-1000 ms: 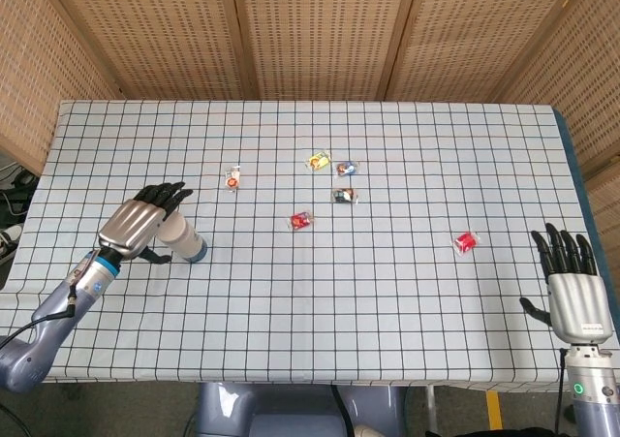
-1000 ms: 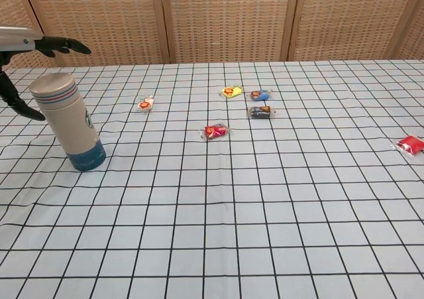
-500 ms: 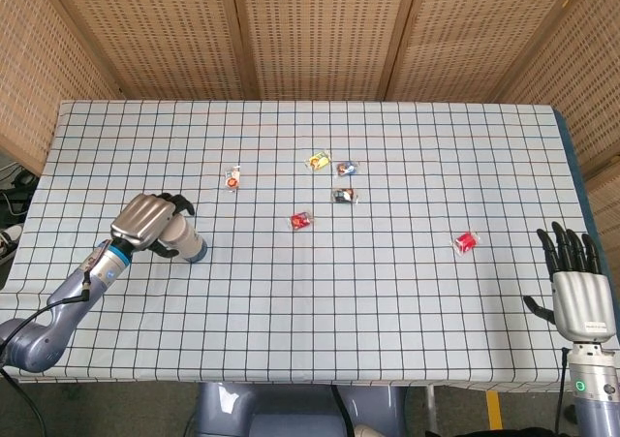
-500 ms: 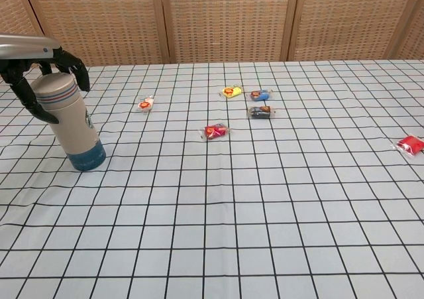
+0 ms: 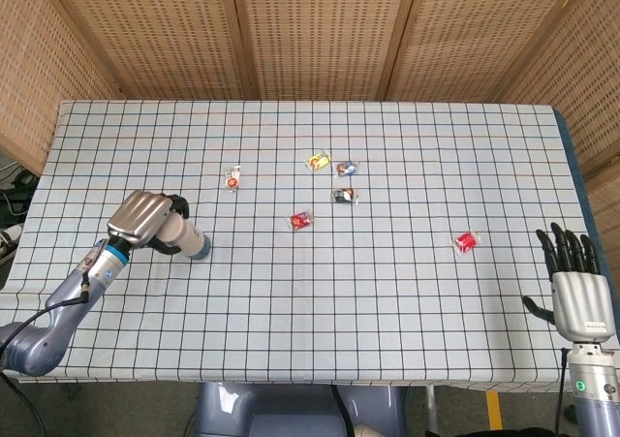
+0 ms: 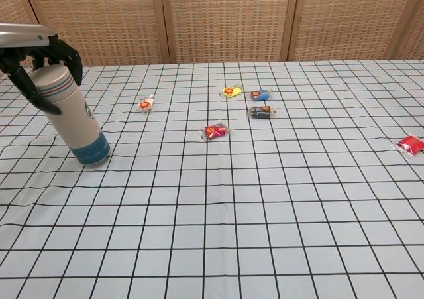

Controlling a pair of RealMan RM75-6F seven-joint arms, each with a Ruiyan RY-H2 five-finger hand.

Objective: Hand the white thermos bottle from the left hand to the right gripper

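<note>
Fingers (image 6: 66, 52) of the left hand (image 5: 141, 220) curl down over the top of the white thermos bottle (image 6: 71, 115), dark fingertips wrapped round its upper body just under the cap; grip looks closed on it. Bottle leans, top tilted to the left, blue base (image 6: 91, 150) on or very near the checked tablecloth (image 5: 387, 292) — cannot tell whether it still touches. It sits at the left side of the table, toward the near edge.

Right hand (image 5: 575, 287) at the far right, over the near right corner of the table, palm-back up, fingers straight and spread apart, holding nothing. Well apart from the bottle; not seen in the chest view.

Scattered on the cloth, all small wrapped sweets:
- white-and-red packet (image 5: 232, 177), beyond the bottle, a bit right
- yellow packet (image 5: 318, 161), centre, farther back
- blue packet (image 5: 346, 169), just right of the yellow one
- dark packet (image 5: 345, 196), near side of the blue one
- red packet (image 5: 301, 221), centre, nearer than the others
- second red packet (image 5: 467, 242), alone at right, between the cluster and the right hand

Woven cane screens (image 5: 310, 30) stand behind the table.
</note>
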